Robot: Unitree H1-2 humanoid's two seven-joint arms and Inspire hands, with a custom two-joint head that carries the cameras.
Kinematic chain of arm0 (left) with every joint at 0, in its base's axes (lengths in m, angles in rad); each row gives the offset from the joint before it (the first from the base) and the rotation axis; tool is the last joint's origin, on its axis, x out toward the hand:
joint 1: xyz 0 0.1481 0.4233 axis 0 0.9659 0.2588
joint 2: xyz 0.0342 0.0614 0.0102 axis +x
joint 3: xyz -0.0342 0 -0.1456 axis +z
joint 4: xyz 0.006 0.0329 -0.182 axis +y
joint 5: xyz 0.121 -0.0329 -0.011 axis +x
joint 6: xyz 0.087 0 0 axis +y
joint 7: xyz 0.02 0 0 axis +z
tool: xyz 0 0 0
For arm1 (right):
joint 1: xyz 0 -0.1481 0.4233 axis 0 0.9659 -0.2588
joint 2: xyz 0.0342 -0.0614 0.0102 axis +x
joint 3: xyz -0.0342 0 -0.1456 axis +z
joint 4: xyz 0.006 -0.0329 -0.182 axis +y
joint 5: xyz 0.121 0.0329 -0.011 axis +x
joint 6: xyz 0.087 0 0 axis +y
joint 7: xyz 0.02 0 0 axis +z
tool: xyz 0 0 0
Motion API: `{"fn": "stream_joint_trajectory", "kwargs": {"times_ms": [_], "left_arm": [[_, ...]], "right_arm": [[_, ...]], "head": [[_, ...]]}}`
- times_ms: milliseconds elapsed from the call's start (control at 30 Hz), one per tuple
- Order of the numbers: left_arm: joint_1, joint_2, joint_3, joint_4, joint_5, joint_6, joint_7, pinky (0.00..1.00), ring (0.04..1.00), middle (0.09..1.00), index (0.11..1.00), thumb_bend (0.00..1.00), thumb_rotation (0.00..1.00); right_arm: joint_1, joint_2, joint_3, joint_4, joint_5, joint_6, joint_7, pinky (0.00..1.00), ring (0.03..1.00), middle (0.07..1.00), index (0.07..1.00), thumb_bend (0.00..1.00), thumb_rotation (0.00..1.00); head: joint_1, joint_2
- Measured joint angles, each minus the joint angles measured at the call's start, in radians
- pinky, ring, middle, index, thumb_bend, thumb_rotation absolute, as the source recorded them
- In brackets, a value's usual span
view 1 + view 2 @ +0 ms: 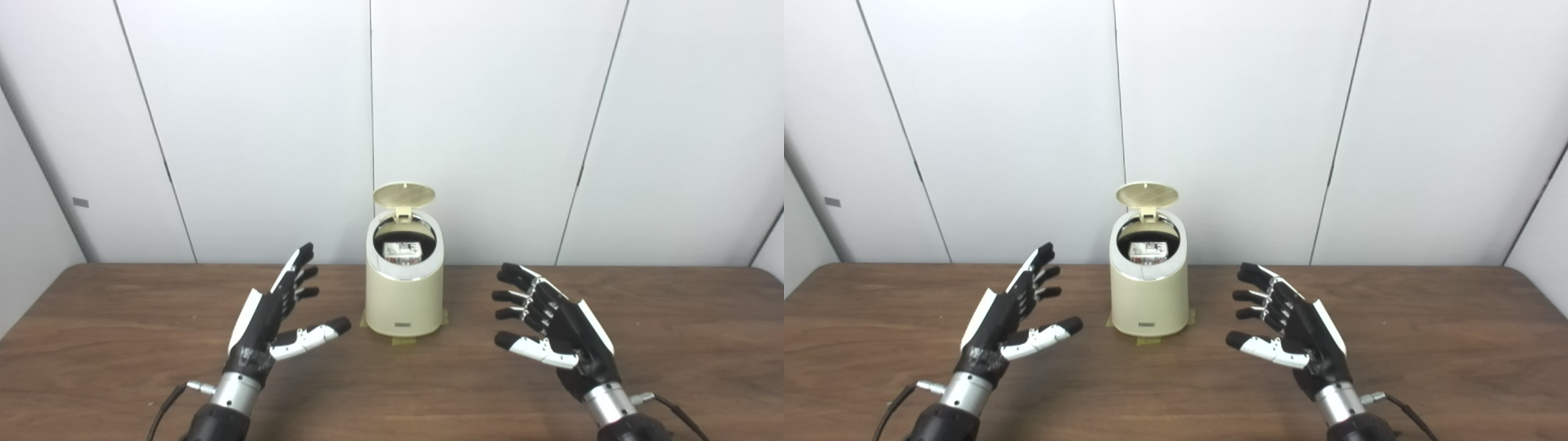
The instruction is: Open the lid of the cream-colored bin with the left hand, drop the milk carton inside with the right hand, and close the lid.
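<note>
i judge the drop done: the milk carton (402, 252) sits inside the bin (404, 300), and the lid (404, 195) stands up at the back. closing it is what's left. my left hand (275, 312) and right hand (554, 327) hover either side, fingers spread, empty, clear of the bin; the left must reach up behind the lid.

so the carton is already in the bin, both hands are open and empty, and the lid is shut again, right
Not quite: the lid is up, not shut, as the left eye view shows. The rest holds: the milk carton lies inside the bin, and the left hand and right hand are open and empty.
</note>
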Motion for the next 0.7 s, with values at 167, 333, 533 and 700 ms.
{"fn": "stream_joint_trajectory", "kwargs": {"times_ms": [167,333,533,700], "left_arm": [[-0.195,0.056,-0.016,0.013,0.058,0.073,-0.024,0.95,1.000,1.000,1.000,1.00,0.35],[-0.338,0.073,-0.071,0.073,0.146,0.097,-0.026,0.89,0.996,1.000,1.000,1.00,0.38],[-0.371,0.070,-0.130,0.151,0.228,0.127,-0.032,0.85,0.976,1.000,1.000,1.00,0.39],[-0.416,0.070,-0.170,0.178,0.281,0.130,-0.037,0.87,0.976,0.983,0.977,1.00,0.39]], "right_arm": [[0.006,0.014,-0.002,0.012,0.010,-0.006,-0.001,0.61,0.746,0.824,0.802,0.76,0.28],[0.009,0.014,0.002,0.010,-0.014,-0.018,-0.016,0.60,0.726,0.816,0.800,0.77,0.30],[0.023,0.015,0.006,0.002,-0.019,-0.017,-0.020,0.58,0.710,0.822,0.786,0.73,0.25],[0.027,0.019,0.009,0.000,-0.018,-0.017,-0.021,0.58,0.699,0.820,0.785,0.72,0.25]], "head": [[-0.003,-0.002],[-0.011,-0.005],[-0.015,-0.005],[-0.014,-0.005]]}}
